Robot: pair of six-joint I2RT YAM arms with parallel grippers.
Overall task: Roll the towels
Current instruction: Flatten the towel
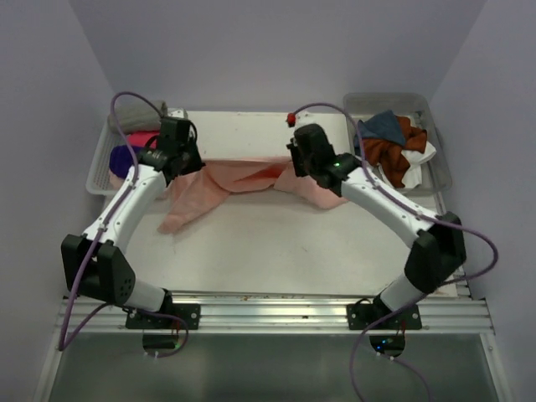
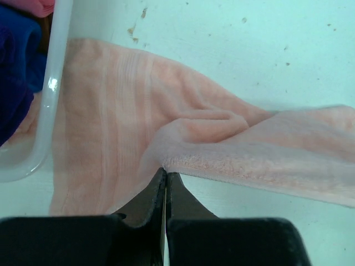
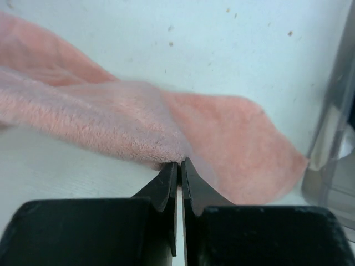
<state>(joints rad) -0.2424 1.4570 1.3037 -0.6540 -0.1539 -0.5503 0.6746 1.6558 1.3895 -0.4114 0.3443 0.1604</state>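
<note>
A salmon pink towel (image 1: 243, 177) lies crumpled across the back of the white table, pulled out between both arms. My left gripper (image 1: 182, 159) is shut on its left end; in the left wrist view the closed fingertips (image 2: 165, 172) pinch the towel's (image 2: 222, 130) folded edge. At the towel's right end is my right gripper (image 1: 303, 164), also shut; the right wrist view shows its tips (image 3: 179, 162) clamped on the towel's (image 3: 100, 116) fuzzy hem. A loose flap hangs down toward the front left (image 1: 180, 213).
A white tray (image 1: 99, 172) at the back left holds rolled towels: grey (image 1: 138, 111), hot pink (image 1: 142, 138), purple (image 1: 124, 157). A clear bin (image 1: 435, 159) at the back right holds loose teal, rust orange (image 1: 389, 155) and white towels. A small red object (image 1: 291, 118) sits on my right arm.
</note>
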